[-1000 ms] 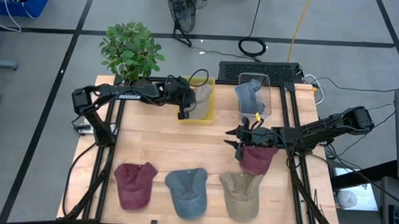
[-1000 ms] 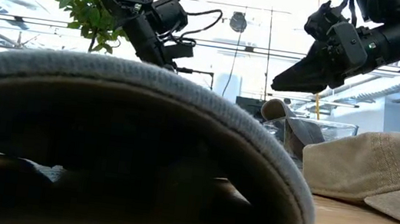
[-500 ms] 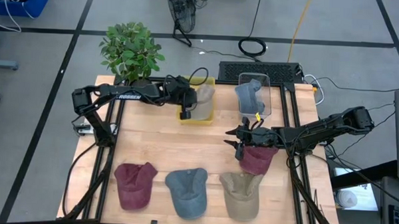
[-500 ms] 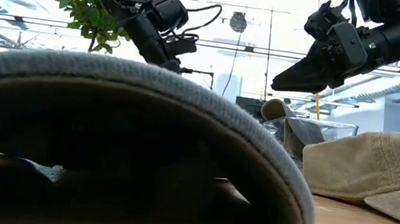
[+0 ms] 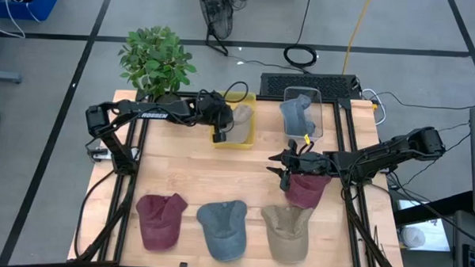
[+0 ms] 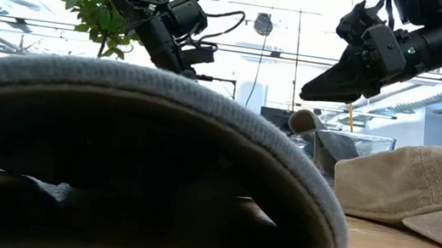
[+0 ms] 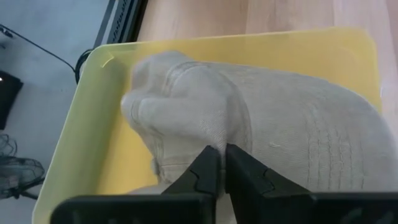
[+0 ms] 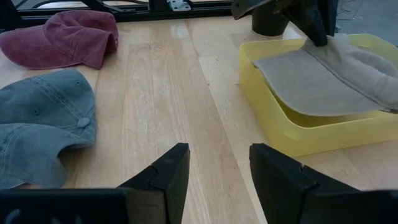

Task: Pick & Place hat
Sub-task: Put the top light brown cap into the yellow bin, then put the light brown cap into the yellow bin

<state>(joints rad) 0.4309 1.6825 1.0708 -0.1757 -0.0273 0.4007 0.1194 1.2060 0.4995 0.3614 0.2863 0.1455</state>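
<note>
Item 1, far left of the desk (image 5: 188, 175): a potted plant (image 5: 155, 61) stands at the back corner, untouched.

Item 2: the left end effector (image 5: 219, 131) sits over the yellow bin (image 5: 249, 138) at the back of the desk. In the left wrist view its fingers (image 7: 208, 168) are pressed together on a fold of the beige hat (image 7: 280, 137), which lies inside the bin. Across the last second we find this arm almost unmoved; only the wrist has shifted slightly. We judge the hat is placed in the bin but not yet let go, so release is the step outstanding.

Item 3, front row: a maroon hat (image 5: 160, 218), a grey-blue hat (image 5: 222, 226) and a khaki hat (image 5: 286, 230) lie flat on the desk, side by side and apart from both arms. All three lie where they did a second ago.

Item 4: a clear bin (image 5: 318, 112) at the back right holds a grey hat (image 5: 296, 114).

Item 5: the right end effector (image 5: 277, 165) hangs above the desk near the middle, fingers spread and holding nothing, as the right wrist view shows. It has not moved. A second maroon hat (image 5: 305, 191) lies just beneath that arm.

We take the lack of change as a pause before release.
</note>
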